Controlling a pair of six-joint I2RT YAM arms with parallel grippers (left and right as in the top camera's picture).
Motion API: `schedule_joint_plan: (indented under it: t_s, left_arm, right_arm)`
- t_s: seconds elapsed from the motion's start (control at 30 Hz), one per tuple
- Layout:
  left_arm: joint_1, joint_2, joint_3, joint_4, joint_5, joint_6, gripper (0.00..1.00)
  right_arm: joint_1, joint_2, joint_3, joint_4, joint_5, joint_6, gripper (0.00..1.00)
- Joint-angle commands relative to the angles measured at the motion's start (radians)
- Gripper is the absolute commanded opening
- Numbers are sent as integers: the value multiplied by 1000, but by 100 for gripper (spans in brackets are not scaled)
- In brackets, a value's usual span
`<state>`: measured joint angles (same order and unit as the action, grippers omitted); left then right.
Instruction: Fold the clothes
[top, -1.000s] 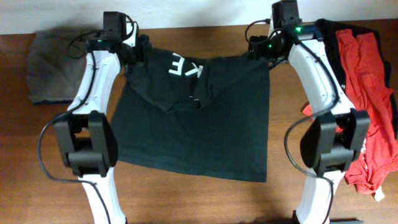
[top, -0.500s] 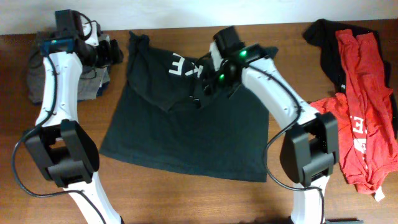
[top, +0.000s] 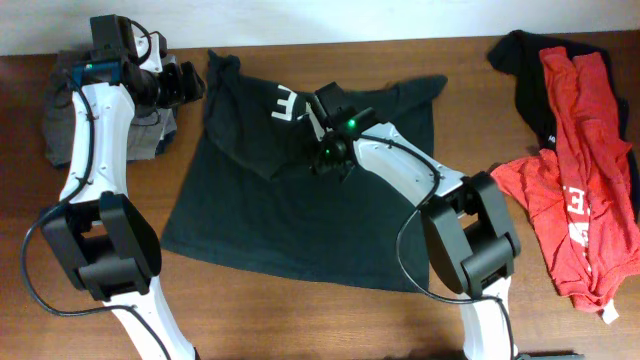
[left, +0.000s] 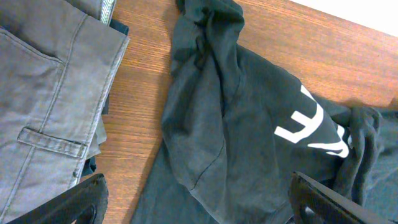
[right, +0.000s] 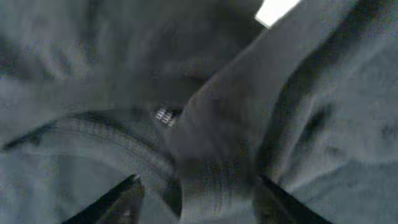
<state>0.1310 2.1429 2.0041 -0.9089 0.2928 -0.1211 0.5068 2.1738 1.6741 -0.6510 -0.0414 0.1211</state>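
At upper centre, right gripper (top: 320, 158): now down on black T-shirt (top: 300, 225) collar fold, jaws narrowing, hold cannot be told
left gripper (top: 188, 84): wide open, upper left
task: next fold likely starting

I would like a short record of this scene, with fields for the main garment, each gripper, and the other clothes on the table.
main garment: black T-shirt, spread flat, top edge folded down, white letters showing
left gripper: open, empty, near grey trousers
right gripper: jaws apart astride a cloth ridge at the collar
other clothes: red T-shirts and black garment, unfolded, at far right
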Motion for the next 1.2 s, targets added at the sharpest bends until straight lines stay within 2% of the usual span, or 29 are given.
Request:
schedule_joint_plan:
  t_s: [0.0,0.13,0.23,0.3,0.43,0.73,0.83,0.87,0.93,1.13,1.17]
  left_arm:
    - [3,-12,13,2,18,3,93]
    - [3,-12,13,-1,16,12,92]
    - [3,-12,13,-2,15,18,92]
    - [2,-12,13,-2,15,21,93]
    - [2,-12,13,-5,15,41,93]
    - [2,-12,13,-5,15,47,93]
    - [3,-12,13,-5,15,47,93]
    - [3,-12,13,-5,14,47,92]
    - [3,-12,13,-5,15,47,92]
    - [3,-12,13,-5,15,47,91]
    - [3,-12,13,-6,15,47,89]
  right_arm:
    - [3,34,-8,41,42,-10,47]
    - [3,39,-8,42,48,-9,33]
    - [3,40,-8,37,54,-9,32]
    - [4,42,-8,34,54,-10,36]
    - [6,43,-8,20,51,-10,57]
    - [10,71,-9,-1,51,-8,53]
    - [10,85,-8,1,52,-5,44]
    - [10,85,-8,1,56,11,33]
    - [8,84,0,1,58,19,4]
    - [-4,55,127,-22,123,17,4]
    - [-9,48,204,-33,162,13,4]
